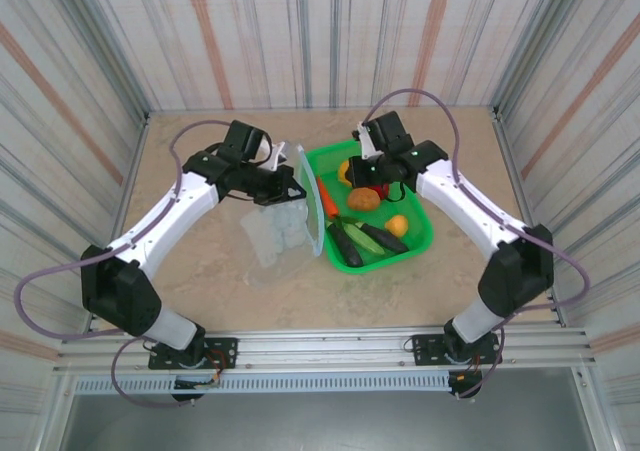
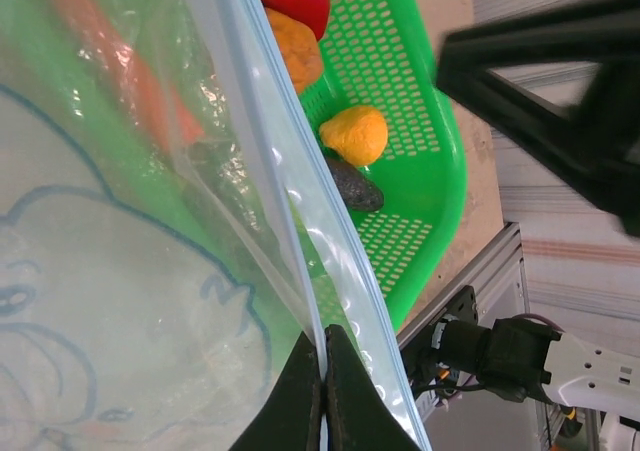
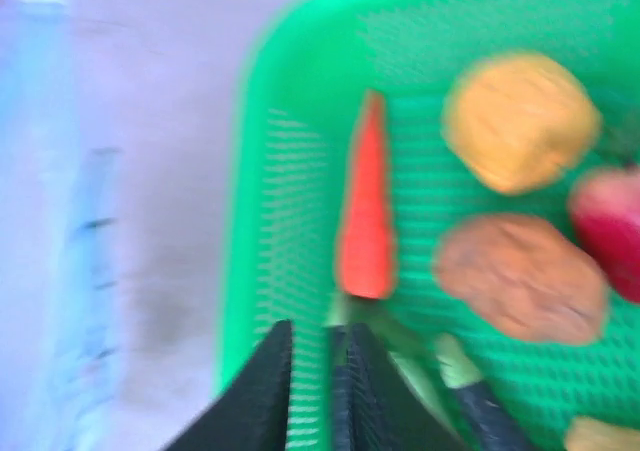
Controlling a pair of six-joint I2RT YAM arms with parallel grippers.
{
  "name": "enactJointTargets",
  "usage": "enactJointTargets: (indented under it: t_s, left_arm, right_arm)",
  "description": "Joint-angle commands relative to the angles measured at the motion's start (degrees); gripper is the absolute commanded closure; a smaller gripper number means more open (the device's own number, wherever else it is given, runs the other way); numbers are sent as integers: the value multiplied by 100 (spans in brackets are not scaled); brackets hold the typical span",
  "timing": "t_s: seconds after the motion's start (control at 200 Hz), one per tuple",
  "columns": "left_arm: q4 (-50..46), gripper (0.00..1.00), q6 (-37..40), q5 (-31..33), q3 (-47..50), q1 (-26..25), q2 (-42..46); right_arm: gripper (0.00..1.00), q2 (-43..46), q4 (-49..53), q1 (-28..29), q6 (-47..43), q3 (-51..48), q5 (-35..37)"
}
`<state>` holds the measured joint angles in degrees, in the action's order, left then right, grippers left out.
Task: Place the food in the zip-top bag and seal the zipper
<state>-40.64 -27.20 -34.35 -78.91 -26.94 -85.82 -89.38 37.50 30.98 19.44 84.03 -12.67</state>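
Observation:
The clear zip-top bag (image 1: pixel 278 229) lies left of the green basket, with its mouth lifted. My left gripper (image 1: pixel 290 186) is shut on the bag's pale-blue zipper (image 2: pixel 262 81), and its tips (image 2: pixel 325 336) pinch one lip. The food lies in the basket: an orange carrot (image 1: pixel 325 196) (image 3: pixel 365 221), a yellow fruit (image 3: pixel 520 121), a brown round piece (image 1: pixel 365 199), a red piece (image 3: pixel 610 231), an orange fruit (image 2: pixel 355 134) and dark long pieces (image 1: pixel 345 243). My right gripper (image 1: pixel 372 171) (image 3: pixel 315 331) hangs over the basket. Its jaws stand high above the food, near the yellow fruit in the top view; the view is blurred, so any grip is unclear.
The green mesh basket (image 1: pixel 425 226) sits right of centre, its left rim against the raised bag mouth. Striped walls close in three sides. A metal rail (image 1: pixel 320 346) runs along the near edge. The right arm crosses the left wrist view as a dark blur (image 2: pixel 560 81).

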Motion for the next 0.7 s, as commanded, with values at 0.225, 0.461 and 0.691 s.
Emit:
enactJointTargets:
  t_s: [0.225,0.461,0.691]
  left_arm:
    - [-533,100,453,218,-466,26,65]
    - [-618,100,487,252,-559,-4,153]
    - [-981,100,623,277,-1205,-61,276]
  right_arm:
    - [100,-22,313,595,403,464,-1670]
    - [100,-365,561,862,327,633,-1303]
    - [89,-892,837,1093,582,887,-560]
